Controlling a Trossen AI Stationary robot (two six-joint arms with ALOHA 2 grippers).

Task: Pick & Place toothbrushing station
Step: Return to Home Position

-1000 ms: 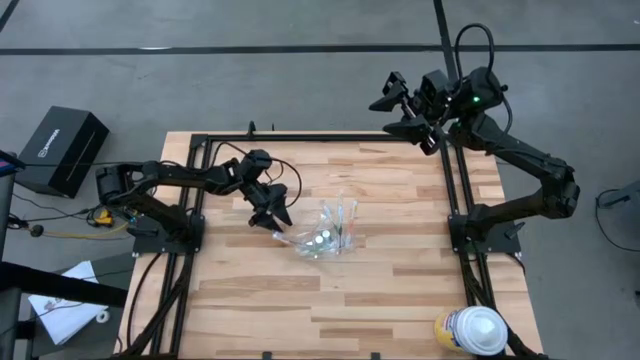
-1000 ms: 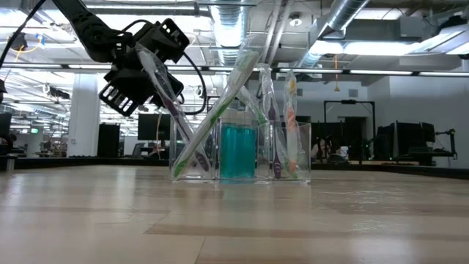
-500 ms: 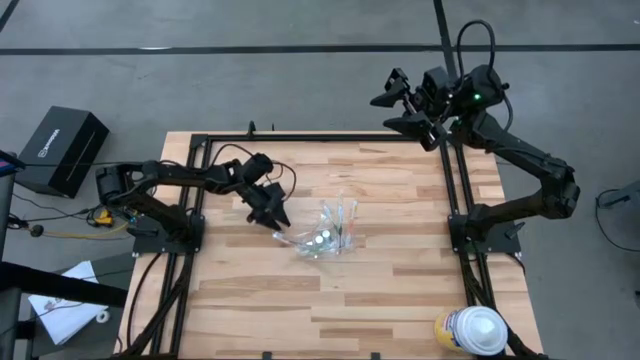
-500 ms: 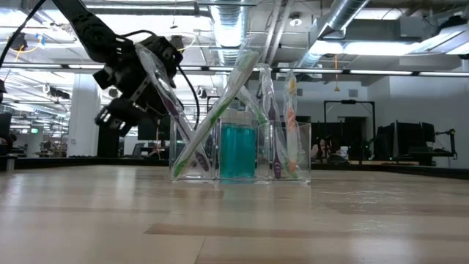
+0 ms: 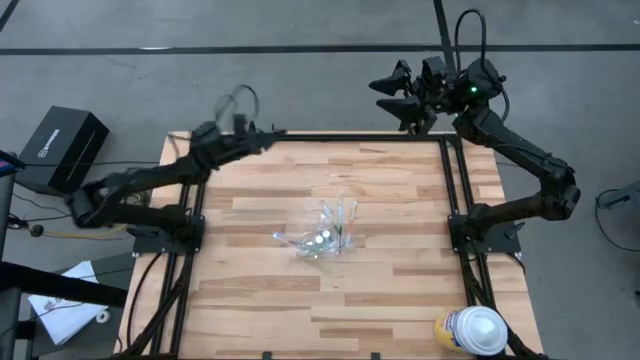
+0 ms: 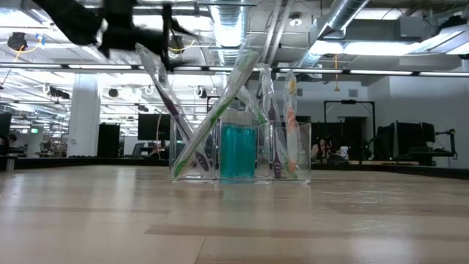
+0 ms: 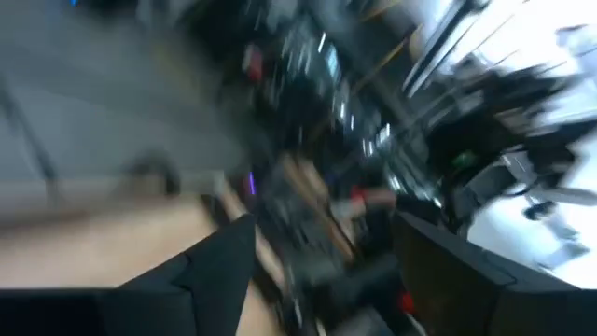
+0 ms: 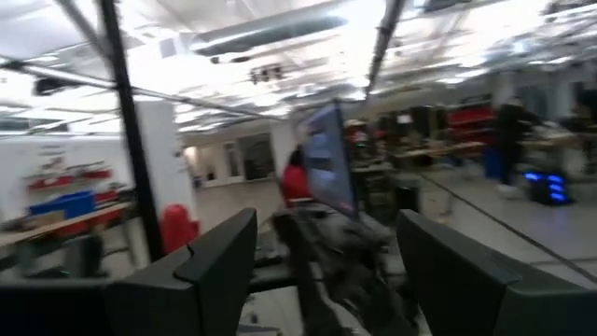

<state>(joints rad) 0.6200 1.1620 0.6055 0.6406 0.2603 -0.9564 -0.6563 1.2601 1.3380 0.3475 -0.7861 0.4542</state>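
Note:
The toothbrushing station [image 5: 325, 236] stands on its base mid-table: a clear rectangular holder with compartments, holding a clear bottle of teal liquid and several thin toothbrushes [image 6: 220, 110] that lean against its rim. No gripper touches it. My left gripper [image 5: 258, 132] hangs high near the table's far left edge, blurred in the low view [image 6: 135, 22]; its wrist view [image 7: 322, 280] shows it open and empty. My right gripper [image 5: 392, 95] is raised beyond the far right corner, open and empty [image 8: 326, 280].
A large white-and-yellow round container [image 5: 472, 330] stands at the near right corner. A black box [image 5: 62, 150] sits off the table's left side. Black frame rails [image 5: 455, 190] run along the left, right and far edges. Bare wood surrounds the station.
My left gripper has drawn away from the station's left side, risen and swung toward the table's far left edge, rolling as it went, still open. My right gripper has drifted a little farther beyond the far edge. The station has stayed put.

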